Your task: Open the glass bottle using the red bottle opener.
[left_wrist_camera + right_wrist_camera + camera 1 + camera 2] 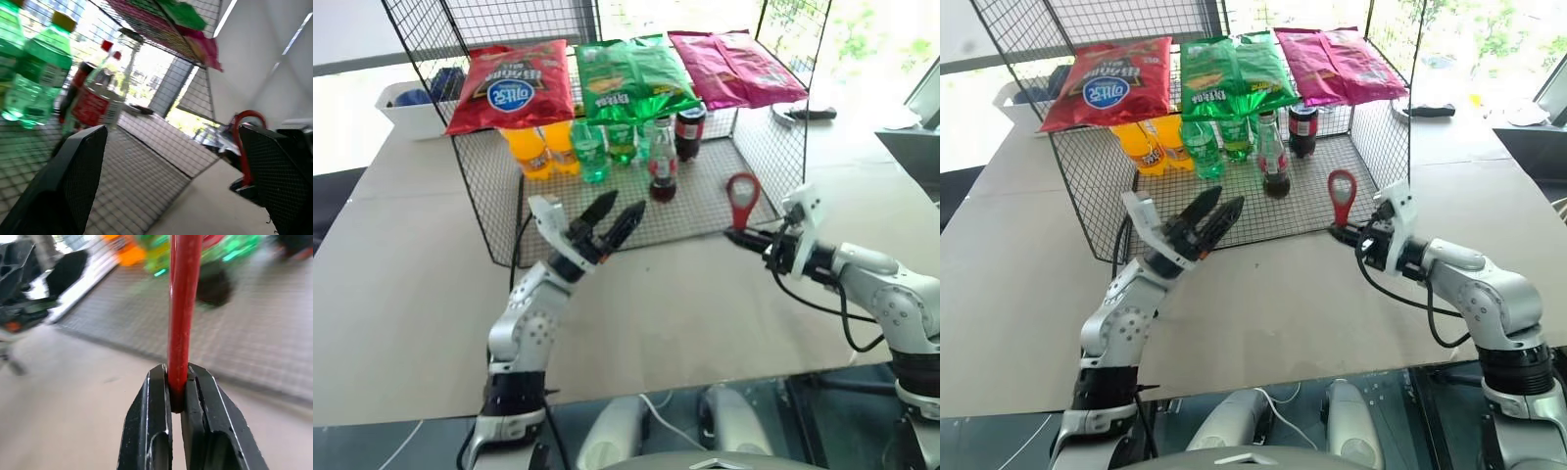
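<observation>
The glass bottle (663, 166) stands upright on the wire shelf floor, slim and clear with a red label band and dark drink low inside; the left wrist view shows the glass bottle (95, 100) ahead. My left gripper (615, 217) hovers open in front of the shelf, short of the bottle and to its left, nothing between its fingers. My right gripper (736, 236) is shut on the handle of the red bottle opener (742, 199), which stands upright with its oval loop on top, to the right of the bottle. In the right wrist view the red bottle opener (183, 308) is clamped between the fingers (157, 431).
A black wire shelf (499, 211) holds orange bottles (530, 149), green bottles (591, 152) and a dark cola bottle (689, 130). Snack bags lie on top: red (512, 85), green (634, 76), magenta (736, 67). A white bin (409, 108) sits at the back left.
</observation>
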You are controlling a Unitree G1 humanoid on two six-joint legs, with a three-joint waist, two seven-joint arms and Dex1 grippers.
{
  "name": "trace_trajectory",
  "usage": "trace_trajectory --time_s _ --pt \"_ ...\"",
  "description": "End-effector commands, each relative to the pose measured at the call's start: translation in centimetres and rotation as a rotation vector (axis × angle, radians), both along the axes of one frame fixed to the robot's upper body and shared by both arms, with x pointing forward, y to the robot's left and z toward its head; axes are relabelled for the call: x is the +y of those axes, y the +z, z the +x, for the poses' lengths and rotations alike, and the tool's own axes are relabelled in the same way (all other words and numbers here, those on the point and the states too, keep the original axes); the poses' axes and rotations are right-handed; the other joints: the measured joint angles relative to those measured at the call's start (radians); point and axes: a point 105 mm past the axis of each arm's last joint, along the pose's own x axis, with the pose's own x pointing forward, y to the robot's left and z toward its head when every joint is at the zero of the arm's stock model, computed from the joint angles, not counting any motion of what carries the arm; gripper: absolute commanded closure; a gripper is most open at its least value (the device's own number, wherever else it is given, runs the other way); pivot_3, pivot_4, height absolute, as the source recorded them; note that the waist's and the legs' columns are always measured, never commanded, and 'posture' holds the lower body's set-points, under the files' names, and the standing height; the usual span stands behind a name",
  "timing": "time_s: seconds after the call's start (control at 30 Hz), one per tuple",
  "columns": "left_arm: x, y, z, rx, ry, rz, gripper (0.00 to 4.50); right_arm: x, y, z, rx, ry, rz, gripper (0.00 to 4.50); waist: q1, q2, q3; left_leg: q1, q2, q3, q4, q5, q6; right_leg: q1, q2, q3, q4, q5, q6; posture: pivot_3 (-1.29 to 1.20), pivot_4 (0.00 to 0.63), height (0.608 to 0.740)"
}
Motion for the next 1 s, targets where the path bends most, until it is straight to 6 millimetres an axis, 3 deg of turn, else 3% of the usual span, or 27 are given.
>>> trace_trajectory --time_s 0.03,0.2,0.43,1.0 --pt "-0.1 0.6 1.6 -0.093 0.125 0.119 0.03 -1.3 4.5 1.1 -0.305 -0.188 -0.039 4.50 0.001 0.000 0.000 0.000 0.000 0.000 0.000 0.000 0.000 0.000 0.000 0.000 0.000 0.000 0.000 0.00 0.150 0.734" --pt "-2.0 0.1 4.2 -0.171 0.179 0.267 0.03 -0.5 3.7 0.7 -0.382 -0.254 -0.019 4.50 0.007 -0.001 -0.001 -0.002 -0.003 -0.004 0.000 0.000 0.000 0.000 0.000 -0.003 -0.001 0.001 0.001 0.00 0.150 0.734" --pt "-4.6 -0.1 6.0 -0.231 0.134 0.311 0.03 1.0 3.1 -0.3 -0.429 -0.209 -0.056 4.50 0.000 -0.001 -0.001 -0.004 -0.004 -0.003 -0.001 0.000 0.000 -0.003 -0.001 -0.003 0.000 0.001 0.001 0.00 0.150 0.734" --pt "-6.3 1.3 10.0 -0.199 0.241 0.353 0.03 3.5 3.6 -2.1 -0.466 -0.200 -0.038 4.50 -0.001 -0.001 -0.001 -0.004 -0.005 -0.003 0.000 0.000 0.001 -0.004 0.000 -0.003 0.001 0.001 0.001 0.00 0.150 0.734"
